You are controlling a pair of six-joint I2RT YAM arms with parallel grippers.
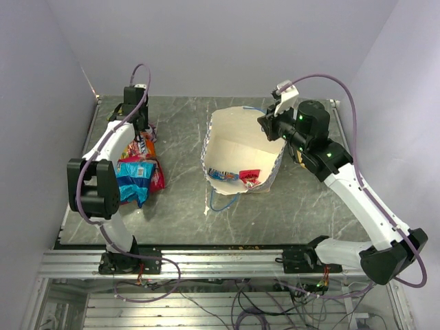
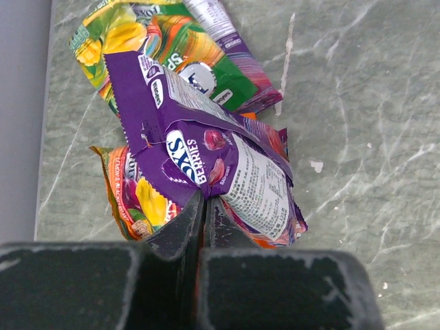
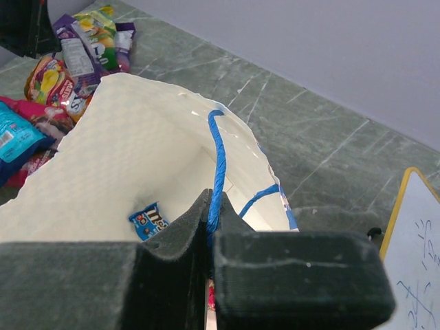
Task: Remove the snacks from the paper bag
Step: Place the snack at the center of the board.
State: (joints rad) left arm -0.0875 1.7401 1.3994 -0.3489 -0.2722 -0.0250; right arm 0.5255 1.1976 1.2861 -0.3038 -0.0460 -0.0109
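Left jaws pinch glossy purple snack packet [image 2: 199, 148] atop other packets [image 2: 130, 199], at left of grey marbled desk [image 1: 179, 206]. Right jaws clamp thin blue string handle [image 3: 218, 158] of checkered paper bag [image 1: 237, 141] mid-desk; small blue packet [image 3: 148, 221] inside.

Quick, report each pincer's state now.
Left pincer: closed, seemingly pinching the edge of the purple packet.
Right pincer: closed on the blue handle of the paper bag.

Checkered paper bag [image 1: 240, 144] sits open at centre, two packets [image 1: 223, 174] inside; colourful snacks [image 1: 137, 175] heaped at left.
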